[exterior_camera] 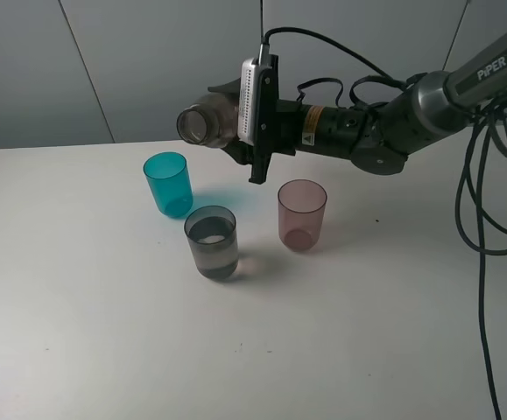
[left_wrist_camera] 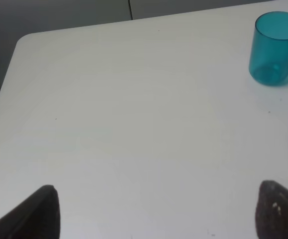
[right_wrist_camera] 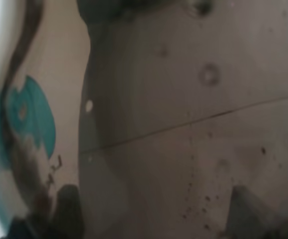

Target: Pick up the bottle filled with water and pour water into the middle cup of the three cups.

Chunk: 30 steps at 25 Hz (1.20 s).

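Overhead view: your right arm (exterior_camera: 411, 109) reaches in from the right edge to the upper middle of the frame. The right claw (exterior_camera: 232, 122) is clamped on the bottle (exterior_camera: 202, 125). The bottle hangs in the air lying roughly level, its wide open mouth facing left and toward the camera. The silver wrist camera (exterior_camera: 251, 87) stands in front of the grip, so only dark finger parts show above and below the bottle body.

Right wrist view: the smoky bottle wall (right_wrist_camera: 183, 124) fills nearly the whole frame at close range. A teal blur shows through it at the left side. Dark shapes sit along the bottom edge.

Cups on the white surface (exterior_camera: 78, 332), all upright and apart from one another:
- teal cup (exterior_camera: 168, 184), left of centre, lower left of the bottle's mouth in the frame.
- middle cup (exterior_camera: 211, 242), smoky grey, nearest the camera, lower in the frame than the other two. Liquid shows inside, darker toward the base.
- pinkish cup (exterior_camera: 302, 214), right of centre, below the arm's wrist in the frame.

Left wrist view: the left claw (left_wrist_camera: 158, 191) has its two dark fingers (left_wrist_camera: 39, 214) wide apart at the lower corners, nothing between them but bare surface. The teal cup sits in the upper right corner of that frame.

Black cables (exterior_camera: 481, 219) loop down the right edge of the overhead view.
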{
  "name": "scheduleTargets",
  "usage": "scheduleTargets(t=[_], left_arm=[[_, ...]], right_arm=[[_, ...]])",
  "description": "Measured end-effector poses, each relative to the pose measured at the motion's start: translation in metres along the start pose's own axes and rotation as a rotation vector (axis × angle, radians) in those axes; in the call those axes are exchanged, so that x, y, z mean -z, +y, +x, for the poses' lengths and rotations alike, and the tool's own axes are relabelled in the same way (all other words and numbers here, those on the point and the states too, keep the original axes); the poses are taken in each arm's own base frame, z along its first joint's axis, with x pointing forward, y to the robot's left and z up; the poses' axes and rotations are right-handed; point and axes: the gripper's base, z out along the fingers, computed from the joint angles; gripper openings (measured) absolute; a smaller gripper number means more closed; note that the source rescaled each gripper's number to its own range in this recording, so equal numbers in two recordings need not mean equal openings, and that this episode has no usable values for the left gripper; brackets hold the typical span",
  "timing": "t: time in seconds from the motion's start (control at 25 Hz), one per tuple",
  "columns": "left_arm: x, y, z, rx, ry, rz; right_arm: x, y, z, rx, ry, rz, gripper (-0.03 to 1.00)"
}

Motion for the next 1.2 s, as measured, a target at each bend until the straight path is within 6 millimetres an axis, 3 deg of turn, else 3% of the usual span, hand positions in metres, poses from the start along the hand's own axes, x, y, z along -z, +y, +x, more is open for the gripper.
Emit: scheduleTargets(t=[0.12, 0.32, 0.6, 0.96, 1.2], left_arm=[[0.0, 0.0, 0.0, 0.0, 0.0, 0.0], [0.0, 0.0, 0.0, 0.0, 0.0, 0.0], [0.0, 0.0, 0.0, 0.0, 0.0, 0.0], [0.0, 0.0, 0.0, 0.0, 0.0, 0.0], [0.0, 0.0, 0.0, 0.0, 0.0, 0.0]], right_arm=[[0.003, -0.011, 0.0, -0.231, 0.069, 0.018, 0.0], [0.014, -0.043, 0.004, -0.661, 0.22, 0.214, 0.0], [0.049, -0.072, 0.032, -0.946, 0.278, 0.429, 0.0], [0.115, -0.055, 0.084, -1.115, 0.412, 0.559, 0.0], [0.13, -0.032, 0.118, -1.162, 0.457, 0.602, 0.0]])
